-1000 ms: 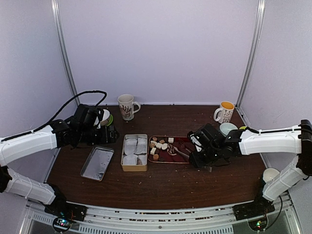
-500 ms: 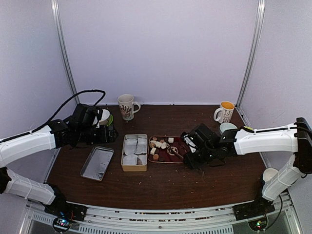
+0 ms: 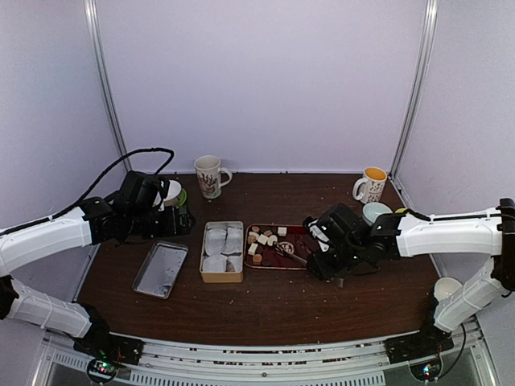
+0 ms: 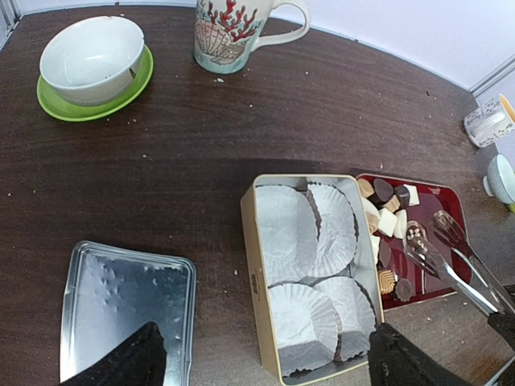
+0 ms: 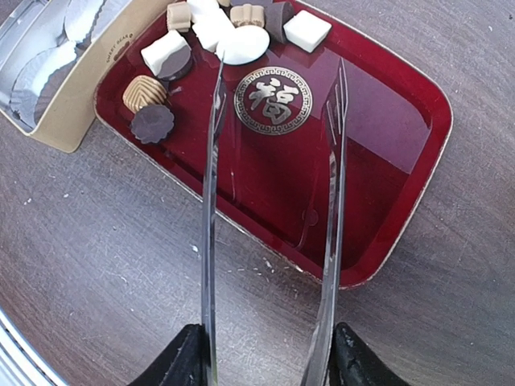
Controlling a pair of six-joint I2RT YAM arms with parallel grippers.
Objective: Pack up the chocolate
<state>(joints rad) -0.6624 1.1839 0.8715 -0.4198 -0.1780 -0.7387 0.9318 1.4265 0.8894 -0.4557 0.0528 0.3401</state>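
Note:
The chocolate (image 5: 216,34), white, tan and dark bite-size pieces, lies at the left end of a red tray (image 5: 394,137). My right gripper (image 5: 266,355) holds the metal tongs (image 5: 212,169). The tongs' arms are spread over the tray with no piece between them, and the left tip is beside a round white piece (image 5: 244,44). In the top view the chocolate (image 3: 261,239) lies just past the tongs (image 3: 290,251). My left gripper (image 4: 269,359) hangs open and empty to the left of a gold tin (image 4: 251,265) lined with white paper cups (image 4: 310,233).
The tin's metal lid (image 4: 121,305) lies left of the tin. A white bowl on a green saucer (image 4: 92,60) and a patterned mug (image 4: 233,28) stand at the back left. At the back right stand a yellow-filled mug (image 3: 371,185) and a pale bowl (image 3: 375,211).
My right gripper has shifted slightly left along the tray with the tongs, and the tongs' arms have spread a little. The left arm has not moved.

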